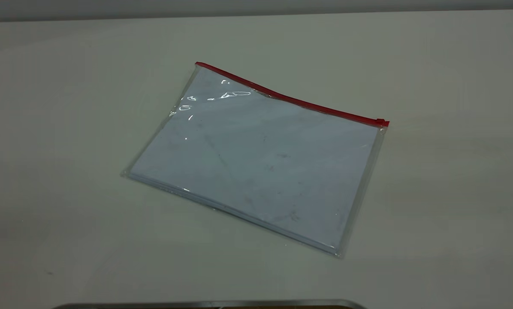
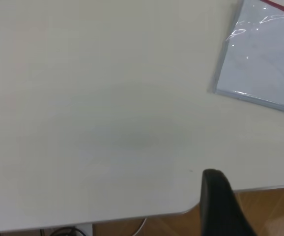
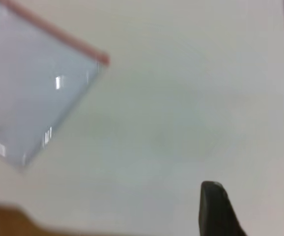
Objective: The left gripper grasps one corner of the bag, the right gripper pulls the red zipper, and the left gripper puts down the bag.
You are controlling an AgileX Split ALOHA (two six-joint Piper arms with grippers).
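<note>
The bag [image 1: 261, 163], a flat clear pouch with white sheets inside, lies flat on the table. Its red zipper [image 1: 291, 99] runs along the far long edge, with the small slider tab [image 1: 381, 122] at the right end. Neither gripper shows in the exterior view. My left gripper [image 2: 255, 196] hovers open over the table's edge, far from the bag [image 2: 265, 64], with nothing between its fingers. My right gripper [image 3: 255, 201] is also open above bare table, apart from the bag [image 3: 29, 93] and the zipper's slider end [image 3: 104, 60].
The white table [image 1: 67, 128] surrounds the bag on all sides. A grey metal edge [image 1: 213, 304] shows at the bottom of the exterior view. Wooden floor [image 2: 132, 225] lies past the table's rounded corner in the left wrist view.
</note>
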